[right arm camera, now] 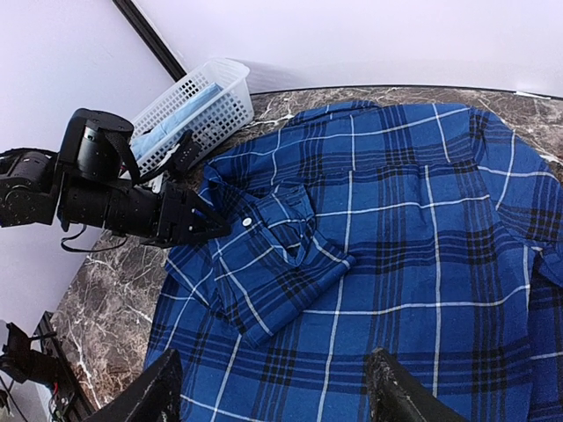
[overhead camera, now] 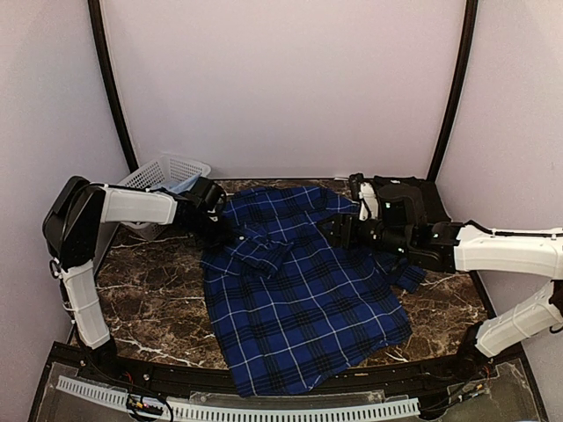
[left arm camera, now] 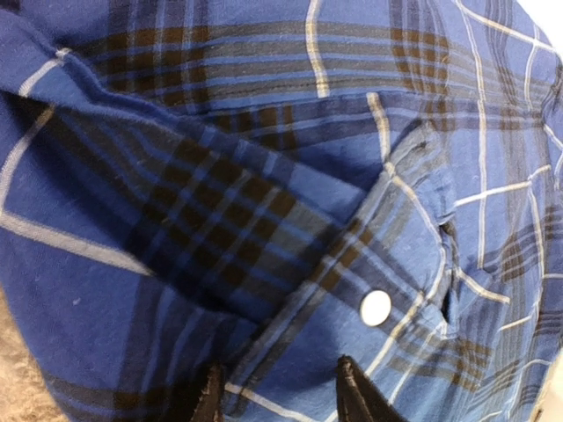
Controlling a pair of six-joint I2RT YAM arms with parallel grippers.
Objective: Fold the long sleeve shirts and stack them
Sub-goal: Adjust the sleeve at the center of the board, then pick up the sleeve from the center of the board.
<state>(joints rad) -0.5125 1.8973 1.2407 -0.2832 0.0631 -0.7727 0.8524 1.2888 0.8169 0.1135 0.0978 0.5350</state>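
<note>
Left gripper (left arm camera: 281, 400) sits at the shirt's (overhead camera: 299, 290) edge, fingers narrowed with a buttoned fold between them; whether it pinches, I cannot tell. A basket (overhead camera: 151, 179) stands near, to its left and farther back, with bare surface (overhead camera: 149, 290) on its near side. Right gripper (right arm camera: 274, 396), wide open and empty, hovers with the shirt spread beneath and ahead. The hem reaches over the surface's near edge.

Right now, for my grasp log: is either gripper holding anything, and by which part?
Right gripper open, holds nothing. Left gripper straddles the plaid shirt at its sleeve cuff; grip unclear.
</note>
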